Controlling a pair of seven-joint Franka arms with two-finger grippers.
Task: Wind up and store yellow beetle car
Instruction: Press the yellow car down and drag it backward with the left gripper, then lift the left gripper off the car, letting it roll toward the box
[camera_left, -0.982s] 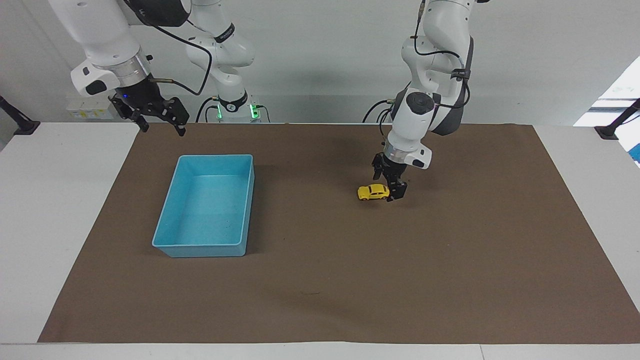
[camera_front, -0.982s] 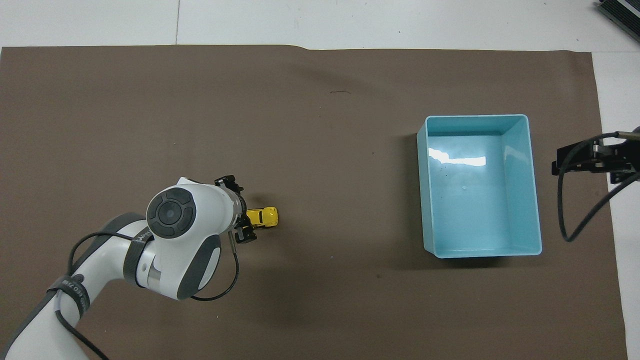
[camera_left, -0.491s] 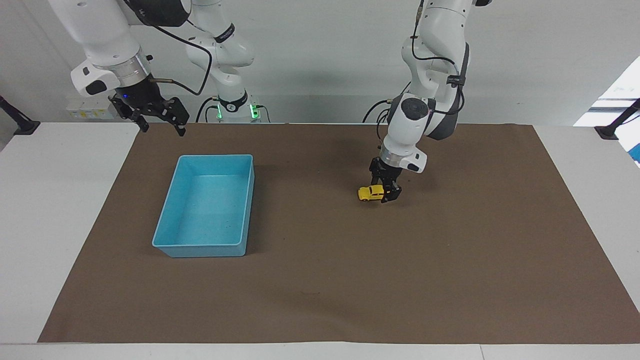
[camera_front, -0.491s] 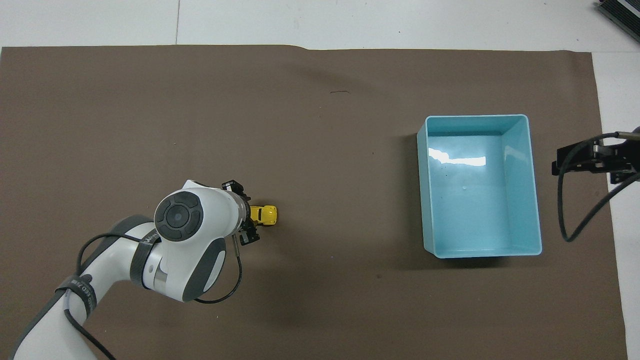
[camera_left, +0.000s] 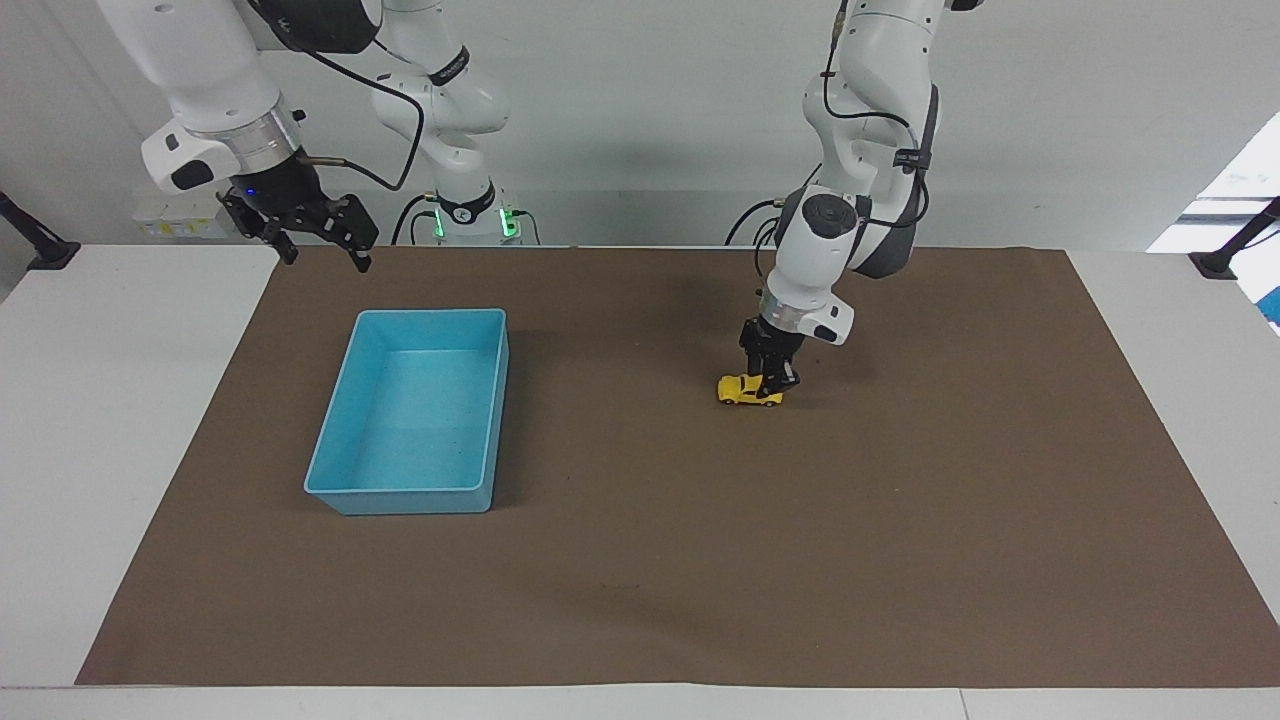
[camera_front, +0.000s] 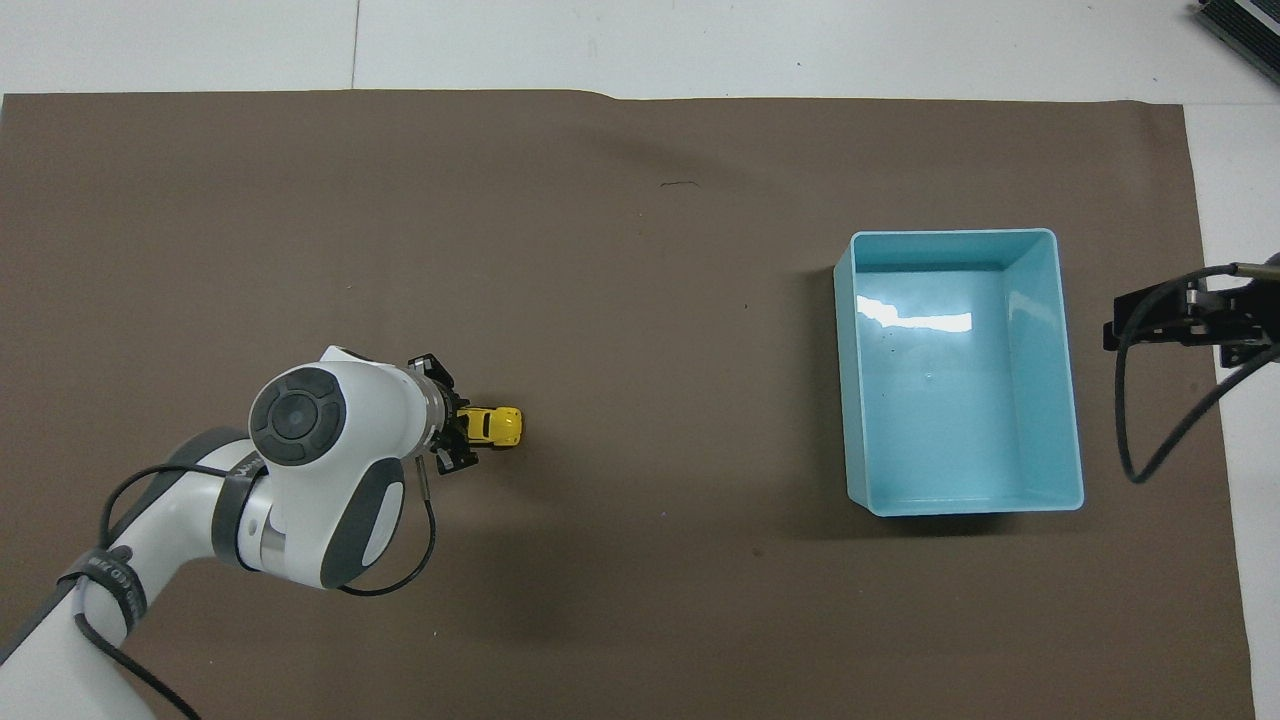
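Observation:
The yellow beetle car (camera_left: 742, 390) stands on its wheels on the brown mat, toward the left arm's end of the table; it also shows in the overhead view (camera_front: 495, 426). My left gripper (camera_left: 769, 384) reaches down from above and is shut on the car's rear end, and in the overhead view (camera_front: 455, 440) the arm's wrist hides that end. The blue tray (camera_left: 432, 314) stands empty toward the right arm's end of the table. My right gripper (camera_left: 320, 245) waits open in the air over the mat's edge, beside the tray's robot-side corner.
The brown mat (camera_left: 900, 550) covers most of the white table (camera_left: 100, 450). The tray's rim also shows in the overhead view (camera_front: 950, 234), with my right gripper (camera_front: 1190, 320) beside it at the mat's edge.
My left gripper closed over the car's rear and has drawn the car along the mat a short way toward the left arm's end. The right arm has not moved.

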